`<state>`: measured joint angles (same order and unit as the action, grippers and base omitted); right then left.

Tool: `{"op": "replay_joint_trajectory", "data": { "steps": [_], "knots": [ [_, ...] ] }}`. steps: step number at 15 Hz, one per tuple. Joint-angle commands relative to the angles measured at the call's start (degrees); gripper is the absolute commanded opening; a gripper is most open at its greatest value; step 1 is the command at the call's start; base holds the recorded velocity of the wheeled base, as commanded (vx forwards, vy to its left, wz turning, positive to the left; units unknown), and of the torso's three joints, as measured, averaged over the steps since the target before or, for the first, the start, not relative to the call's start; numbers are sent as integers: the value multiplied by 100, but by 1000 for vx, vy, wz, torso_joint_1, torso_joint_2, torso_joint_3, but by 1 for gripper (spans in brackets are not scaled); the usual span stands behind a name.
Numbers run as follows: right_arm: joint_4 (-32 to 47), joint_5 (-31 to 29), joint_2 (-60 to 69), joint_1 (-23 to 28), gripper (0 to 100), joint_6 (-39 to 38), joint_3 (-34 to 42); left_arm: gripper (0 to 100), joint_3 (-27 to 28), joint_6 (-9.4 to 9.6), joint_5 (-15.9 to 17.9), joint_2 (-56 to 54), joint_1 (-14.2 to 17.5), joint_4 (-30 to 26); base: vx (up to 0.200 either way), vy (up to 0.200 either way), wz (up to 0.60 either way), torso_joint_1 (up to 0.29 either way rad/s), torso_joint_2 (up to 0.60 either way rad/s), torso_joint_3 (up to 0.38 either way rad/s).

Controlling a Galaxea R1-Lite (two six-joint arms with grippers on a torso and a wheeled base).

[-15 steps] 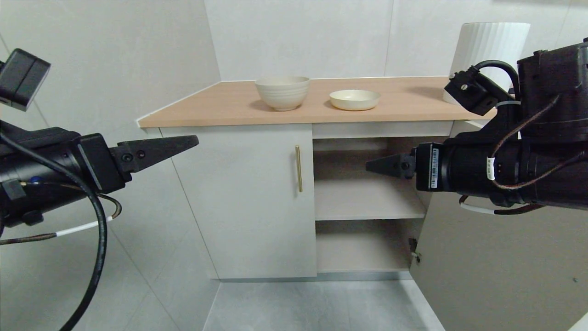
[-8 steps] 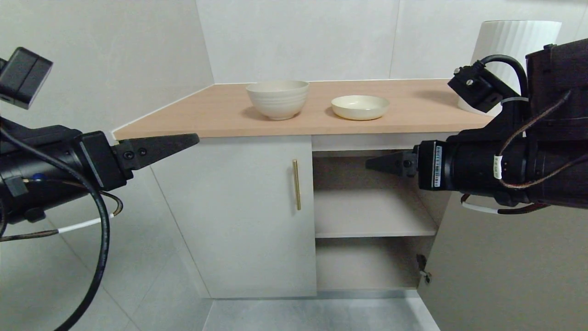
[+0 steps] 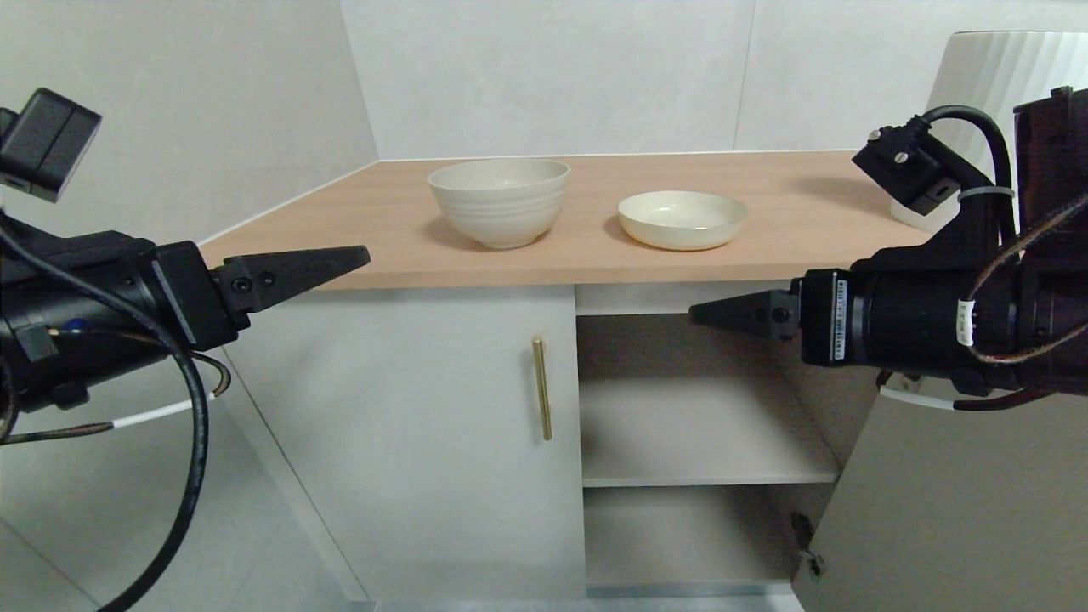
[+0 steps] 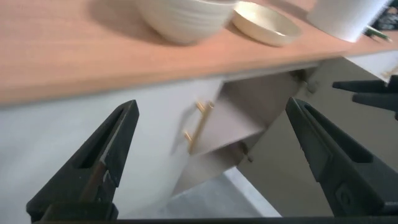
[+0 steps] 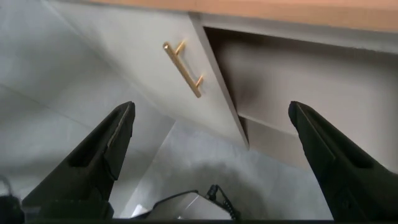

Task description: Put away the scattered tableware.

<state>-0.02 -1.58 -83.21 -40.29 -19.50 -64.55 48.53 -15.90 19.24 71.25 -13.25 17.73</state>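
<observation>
Two pieces outstanding: the ribbed bowl (image 3: 499, 202) and the shallow dish (image 3: 682, 218) stood near each other but apart on the countertop (image 3: 790, 212); neither had been stored.
Left gripper (image 3: 357, 255): fingers were spread apart and held nothing; it hung before the cabinet's left side, well short of the bowl.
Closed door (image 3: 408, 425): it was shut, with a brass handle (image 3: 539, 388); a low reach from the left arm would probably have struck the countertop's front edge above it.
Ribbed bowl, hazard: the walls were deep and curved; a pinch on the rim alone might have slipped, and a sideways nudge could have driven it into the dish.
Shallow dish, hazard: the low sloping rim offered little purchase; a finger missing it would likely have skidded the dish along the wood.
Right gripper (image 3: 701, 313): fingers were apart and empty; it sat before the open compartment, under the countertop's overhang, so a straight lift risked hitting that edge.
Upper shelf (image 3: 697, 442): the opening looked low; a bowl carried in high could have knocked the frame.
Open door (image 3: 935, 510): it stood swung out beside the right arm, which could have caught it.
White fluted vessel (image 3: 994, 76): it stood at the countertop's right end, exposed to a wide sweep of that arm.
</observation>
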Motion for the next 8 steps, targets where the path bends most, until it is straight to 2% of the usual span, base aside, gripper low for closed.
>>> {"op": "replay_joint_trajectory", "data": {
  "steps": [1,3,4,8],
  "knots": [
    [-6,9,112,-5,100,26,74,100,7,-1,-8,20,-2,12,0,0,0,0,0,0],
    [-42,-26,104,-5,100,210,127,100,60,-124,-8,46,-72,38,0,0,0,0,0,0],
    [-50,-35,104,-5,100,210,127,100,78,-247,-8,64,-134,73,0,0,0,0,0,0],
    [-50,-35,95,-5,100,219,118,100,78,-265,1,152,-143,73,0,0,0,0,0,0]
  ]
}}
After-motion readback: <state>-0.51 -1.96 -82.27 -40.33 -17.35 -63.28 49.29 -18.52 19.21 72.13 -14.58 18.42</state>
